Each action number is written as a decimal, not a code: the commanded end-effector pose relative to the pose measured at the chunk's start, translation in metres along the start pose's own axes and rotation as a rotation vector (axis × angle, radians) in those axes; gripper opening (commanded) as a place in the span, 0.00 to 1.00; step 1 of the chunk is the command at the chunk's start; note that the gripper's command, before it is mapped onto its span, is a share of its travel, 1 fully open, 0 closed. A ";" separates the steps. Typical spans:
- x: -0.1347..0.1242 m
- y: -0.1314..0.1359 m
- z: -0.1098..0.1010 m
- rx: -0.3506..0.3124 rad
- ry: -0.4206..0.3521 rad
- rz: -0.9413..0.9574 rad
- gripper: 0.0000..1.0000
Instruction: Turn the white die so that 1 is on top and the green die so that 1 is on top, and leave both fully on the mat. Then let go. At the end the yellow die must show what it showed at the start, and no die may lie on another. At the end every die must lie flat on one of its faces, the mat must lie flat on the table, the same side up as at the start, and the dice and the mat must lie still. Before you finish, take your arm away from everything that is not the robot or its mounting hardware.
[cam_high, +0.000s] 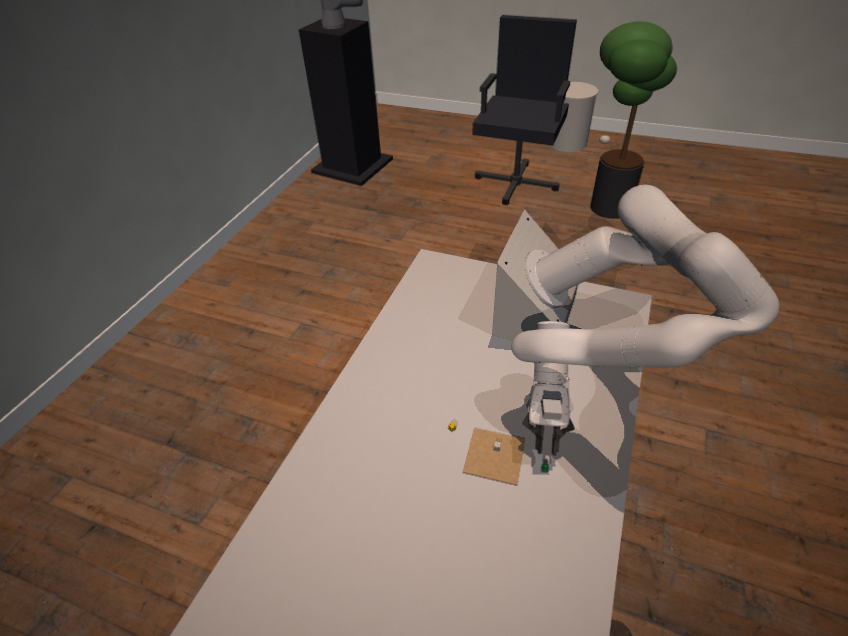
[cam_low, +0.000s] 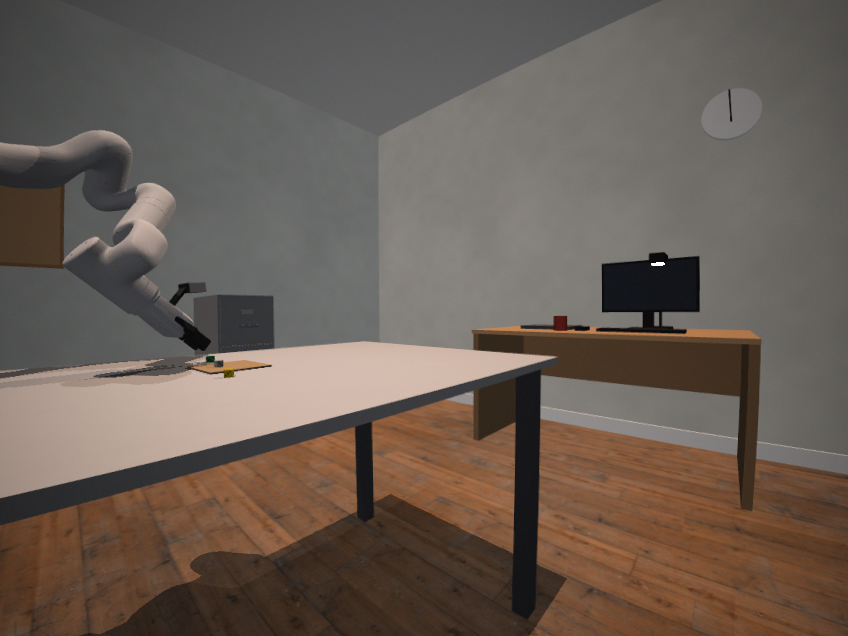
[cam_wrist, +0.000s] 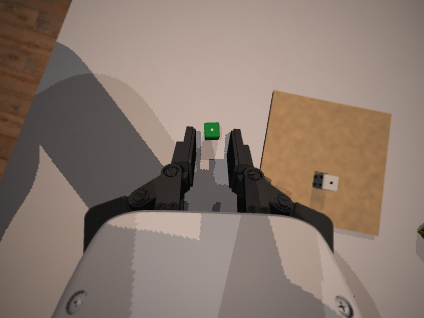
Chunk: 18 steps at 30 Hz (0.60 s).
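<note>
Seen from the top view, the gripper (cam_high: 547, 451) (cam_low: 200, 347) (cam_wrist: 212, 141) hangs tilted over the right side of the white table (cam_high: 383, 547) (cam_low: 342, 383) (cam_wrist: 150, 55), its jaws parted and released, with nothing clasped between them. The green die (cam_high: 545, 466) (cam_low: 210, 358) (cam_wrist: 212, 130) sits on the table just beyond the fingertips, to the right of the tan mat (cam_high: 484, 468) (cam_low: 253, 366) (cam_wrist: 340, 135) and off it, with a single pip on its upper face. The white die (cam_high: 497, 445) (cam_low: 218, 363) (cam_wrist: 326, 181) rests on the mat, toward its far edge, also with one pip on top; four pips mark a shaded side face. The yellow die (cam_high: 452, 426) (cam_low: 228, 373) (cam_wrist: 421, 231) lies on the table to the left of the mat, near its far left corner; its upper face is too small to read. All three dice are apart from one another, and the mat lies flat.
</note>
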<state>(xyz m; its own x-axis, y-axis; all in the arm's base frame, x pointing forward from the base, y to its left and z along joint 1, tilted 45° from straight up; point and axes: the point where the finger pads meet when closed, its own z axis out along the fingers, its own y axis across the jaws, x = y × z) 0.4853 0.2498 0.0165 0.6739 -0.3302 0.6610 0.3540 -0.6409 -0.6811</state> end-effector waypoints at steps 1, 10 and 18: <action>0.004 0.000 -0.003 0.000 0.001 0.000 0.31; 0.031 0.000 -0.026 0.000 0.001 0.000 0.31; 0.045 0.000 -0.038 0.000 0.001 0.000 0.31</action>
<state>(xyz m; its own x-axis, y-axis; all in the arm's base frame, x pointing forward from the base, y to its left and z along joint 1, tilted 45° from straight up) 0.4892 0.2181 0.0480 0.6728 -0.3308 0.6617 0.3539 -0.6415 -0.6806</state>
